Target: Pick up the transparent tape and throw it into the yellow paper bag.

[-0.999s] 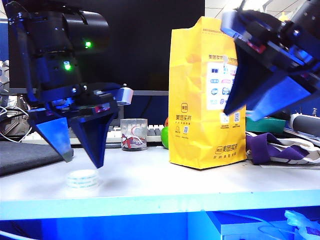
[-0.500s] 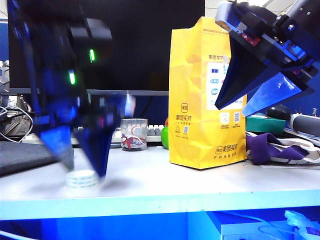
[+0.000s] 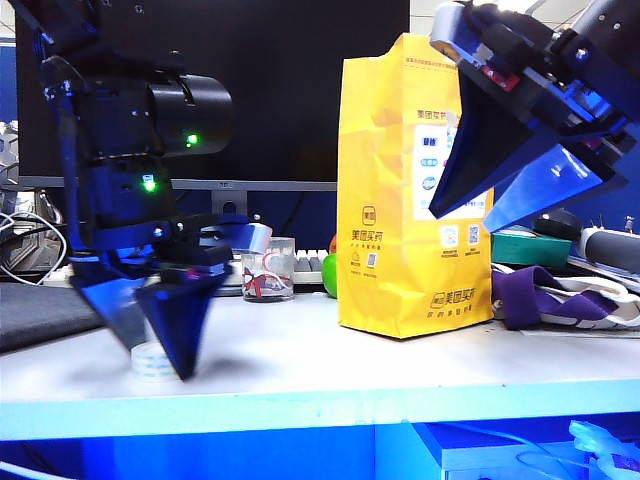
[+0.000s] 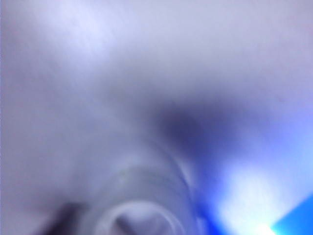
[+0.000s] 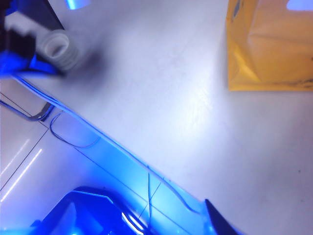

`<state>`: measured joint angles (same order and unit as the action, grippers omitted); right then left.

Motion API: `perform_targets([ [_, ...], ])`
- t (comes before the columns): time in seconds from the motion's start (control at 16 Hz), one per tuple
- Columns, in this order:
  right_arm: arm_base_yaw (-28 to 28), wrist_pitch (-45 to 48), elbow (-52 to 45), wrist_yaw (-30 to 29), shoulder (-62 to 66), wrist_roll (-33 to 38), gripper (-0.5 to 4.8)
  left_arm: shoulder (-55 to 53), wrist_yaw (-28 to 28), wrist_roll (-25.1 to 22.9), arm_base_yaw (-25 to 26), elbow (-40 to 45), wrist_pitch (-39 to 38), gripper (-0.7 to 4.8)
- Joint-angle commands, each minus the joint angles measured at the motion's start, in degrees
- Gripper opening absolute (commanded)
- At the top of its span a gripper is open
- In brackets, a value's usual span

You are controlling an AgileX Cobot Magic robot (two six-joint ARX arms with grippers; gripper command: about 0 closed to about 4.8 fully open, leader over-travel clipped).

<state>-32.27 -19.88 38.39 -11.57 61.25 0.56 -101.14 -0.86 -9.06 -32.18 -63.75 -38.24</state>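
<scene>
The transparent tape (image 3: pixel 148 362), a low whitish roll, lies on the white table near the front left. My left gripper (image 3: pixel 160 362) points down over it, one blue finger on either side, right at its edges. The left wrist view is blurred; the tape (image 4: pixel 137 218) shows as a pale ring close to the camera. Whether the fingers press it cannot be made out. The yellow paper bag (image 3: pixel 400 190) stands upright at mid-table and shows again as a yellow paper bag (image 5: pixel 269 49). My right gripper (image 3: pixel 460 222) hangs high beside the bag, open and empty. The right wrist view looks down on the tape (image 5: pixel 58 49).
A glass cup (image 3: pixel 268 268) with red-white contents stands behind the tape, a green ball (image 3: pixel 329 276) beside the bag. A keyboard (image 3: pixel 308 266) and dark monitor (image 3: pixel 290 90) fill the back. Purple cloth (image 3: pixel 540 295) lies at the right, a dark pad (image 3: pixel 45 315) at the left. The table edge (image 3: pixel 320 405) is close.
My left gripper has sunk from above the tape down around it, and its fingers look a little closer together. The right gripper shifted slightly at first, then stayed still.
</scene>
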Motion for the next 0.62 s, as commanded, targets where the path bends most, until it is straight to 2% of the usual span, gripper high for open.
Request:
perform_targets([
  [0.06,0.0,2.3,0.3,-0.1,-0.1,-0.1,3.38,-0.4,-1.0,-2.8,-0.1,0.2,0.6,2.29],
  [0.19,0.0,2.9,0.3,-0.1,-0.1,-0.1,3.37,-0.3,-3.9,-7.3,-0.1,0.1,2.4,1.78],
  [0.25,0.0,3.1,0.3,-0.1,-0.1,-0.1,3.38,-0.1,-4.5,-8.5,-0.1,-0.6,2.0,1.78],
  [0.44,0.0,4.7,0.3,0.1,-0.1,-0.1,3.37,2.1,-5.1,-9.2,-0.1,-5.6,-1.1,1.75],
  [0.62,0.0,5.6,2.1,0.1,-0.1,-0.2,3.37,9.1,-5.9,-9.6,-0.4,-15.1,-2.8,1.73],
])
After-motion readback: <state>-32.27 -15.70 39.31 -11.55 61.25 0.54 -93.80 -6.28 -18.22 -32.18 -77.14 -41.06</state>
